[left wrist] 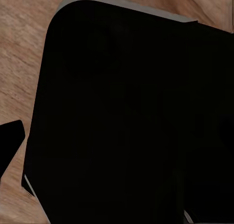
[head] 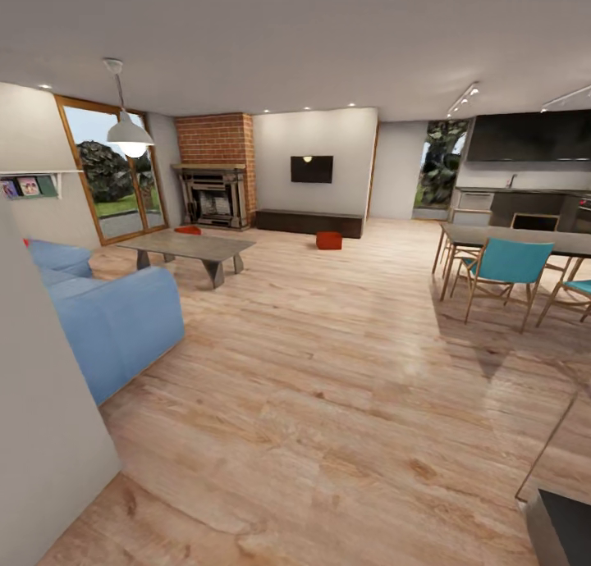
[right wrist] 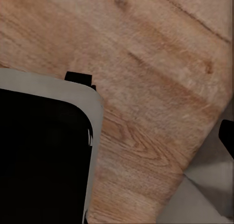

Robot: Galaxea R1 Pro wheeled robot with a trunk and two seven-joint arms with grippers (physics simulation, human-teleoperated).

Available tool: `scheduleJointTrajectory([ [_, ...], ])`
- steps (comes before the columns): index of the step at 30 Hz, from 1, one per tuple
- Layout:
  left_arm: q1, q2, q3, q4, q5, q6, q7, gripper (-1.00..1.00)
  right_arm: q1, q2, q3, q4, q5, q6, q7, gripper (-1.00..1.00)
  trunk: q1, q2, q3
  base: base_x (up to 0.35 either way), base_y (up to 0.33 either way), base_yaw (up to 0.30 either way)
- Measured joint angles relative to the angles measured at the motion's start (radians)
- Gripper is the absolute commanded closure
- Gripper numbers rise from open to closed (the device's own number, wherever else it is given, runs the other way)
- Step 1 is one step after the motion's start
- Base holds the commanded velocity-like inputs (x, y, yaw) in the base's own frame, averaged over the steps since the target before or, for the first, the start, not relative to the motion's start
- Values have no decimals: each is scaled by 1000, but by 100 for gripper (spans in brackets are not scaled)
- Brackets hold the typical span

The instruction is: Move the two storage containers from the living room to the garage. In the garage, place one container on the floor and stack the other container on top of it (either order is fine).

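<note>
Driving across the living room's plank floor [head: 328, 402] toward the two storage containers, one [head: 329, 239] before the dark bench [head: 308, 221], the other [head: 188, 230] by the fireplace [head: 215, 190], should skirt the coffee-table surface [head: 193, 244]; either end effector's state I cannot tell.

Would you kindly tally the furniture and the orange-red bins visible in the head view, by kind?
Orange-red storage containers: 2 (one before the bench, one beyond the coffee table)
Teal chairs: 2 ()
Blue sofa: 1
Coffee table: 1
Dining table: 1
Low dark bench: 1
Total: 8
</note>
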Motion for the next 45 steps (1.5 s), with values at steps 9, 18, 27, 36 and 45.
scheduleJointTrajectory([
  [9,0,0,0,0,0,0,0,-100,0,2,-5,0,-7,3,1,-100,0,0,0,322,0,0],
  [18,0,-2,-2,-1,-1,-1,0,-100,0,3,-17,-1,-18,3,6,-100,0,0,0,322,-67,0],
  [27,0,-2,-1,0,-2,-1,0,-100,0,2,-17,-1,-17,-6,6,-100,0,0,0,322,-105,0],
  [36,0,-2,-1,0,-2,-1,0,-100,0,2,-12,-1,-17,-2,7,-100,0,0,0,322,-105,0],
  [45,0,-2,-1,0,-2,-1,0,-100,0,2,-14,-1,-17,-1,7,-100,0,0,0,322,-104,0],
])
